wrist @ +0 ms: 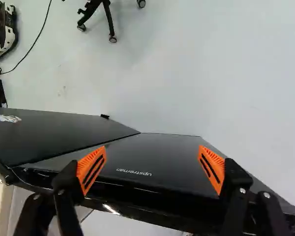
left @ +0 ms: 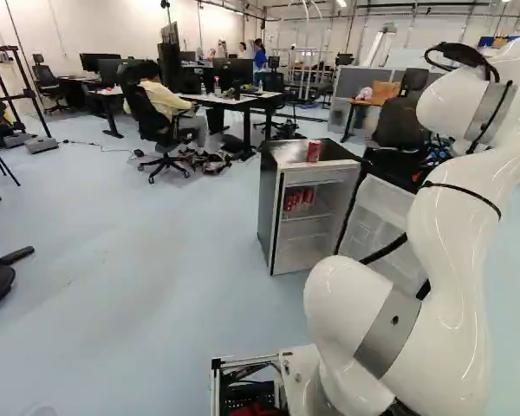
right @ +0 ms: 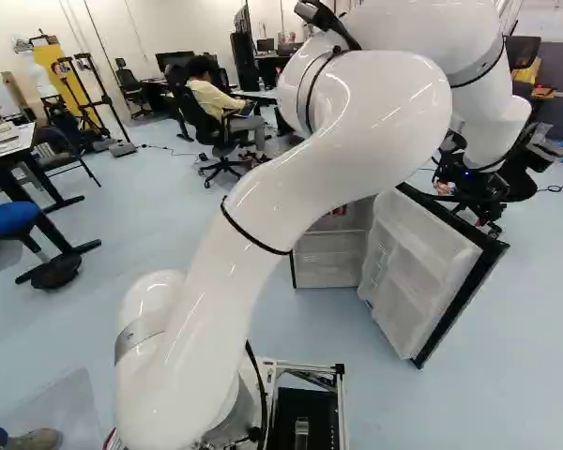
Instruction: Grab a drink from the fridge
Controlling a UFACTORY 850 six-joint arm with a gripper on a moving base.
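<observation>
Black mini fridge standing a bit right of centre in the left base view, and its door is swung open, pale shelved inside showing right of centre in the right base view. The drinks are pretty easy to spot: a few red cans in the upper part of the fridge, plus one red can standing upright on the fridge top. White arm takes up the right side of the left base view and leans across the middle of the other one.

As for the claw, it's near the upper right of the right base view, by the door's upper edge. Wrist view has its fingers spread wide, orange pads well apart, with the black door between and ahead of them. Can't tell if either one is touching it. Office chair and a black surface are up in the upper left of the left base view, fwiw.
</observation>
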